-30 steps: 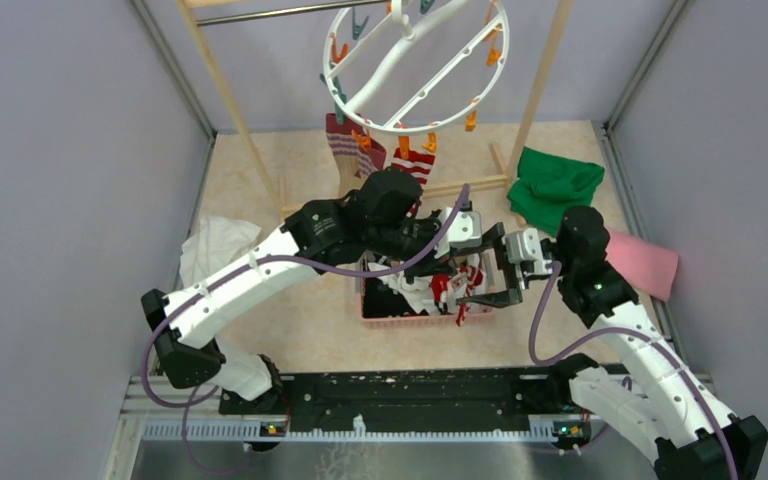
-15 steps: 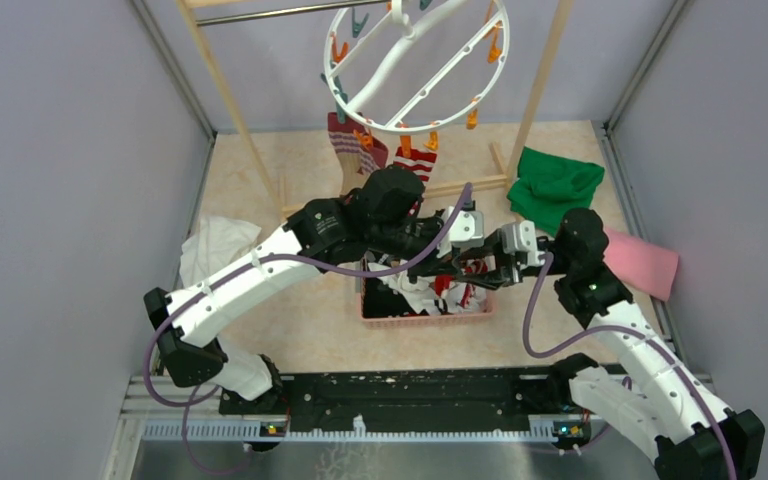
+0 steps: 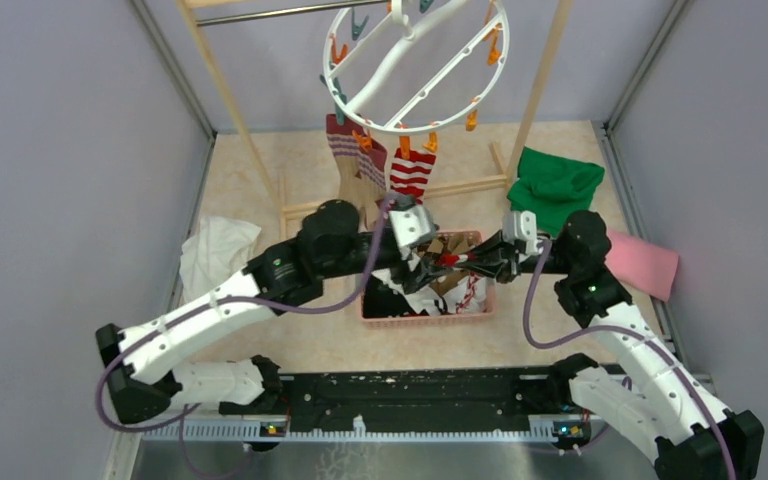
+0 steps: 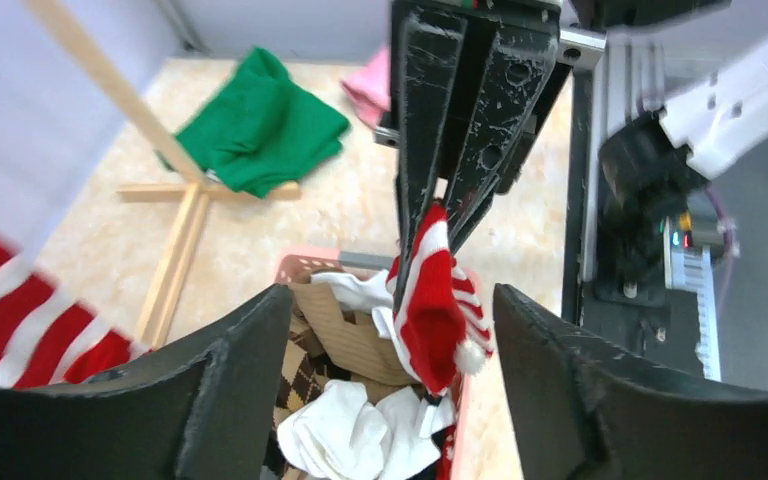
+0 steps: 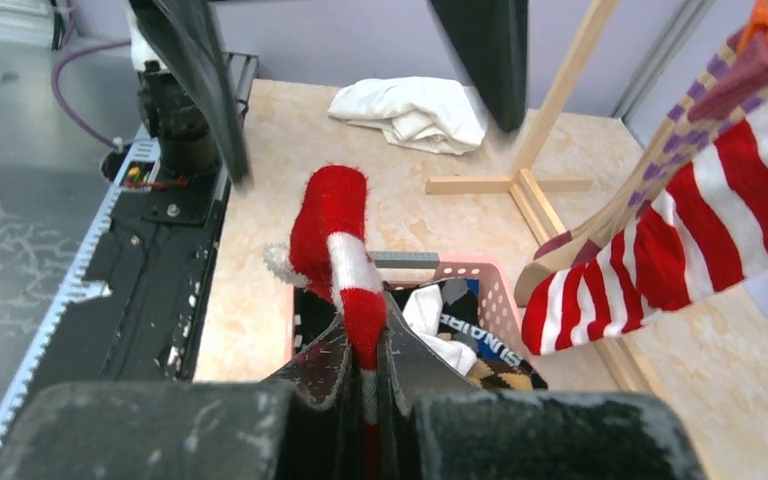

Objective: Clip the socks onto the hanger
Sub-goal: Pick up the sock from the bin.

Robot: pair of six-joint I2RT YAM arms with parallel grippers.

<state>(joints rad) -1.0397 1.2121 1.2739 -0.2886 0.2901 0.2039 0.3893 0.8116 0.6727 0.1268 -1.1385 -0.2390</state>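
My right gripper is shut on a red-and-white sock and holds it up over the pink basket. Facing it, my left gripper stands open, its fingers either side of that sock without touching it. More socks lie in the basket: white and brown argyle. The round white hanger hangs at the back with orange and teal pegs. A tan and maroon striped sock and a red-and-white striped sock hang clipped to it.
The wooden rack frame stands round the hanger, its foot bar behind the basket. A green cloth and a pink cloth lie at the right, a white cloth at the left. Grey walls close in both sides.
My left gripper has let go of the red-and-white sock, opened and drawn back to the left. My right gripper has shut on that sock.
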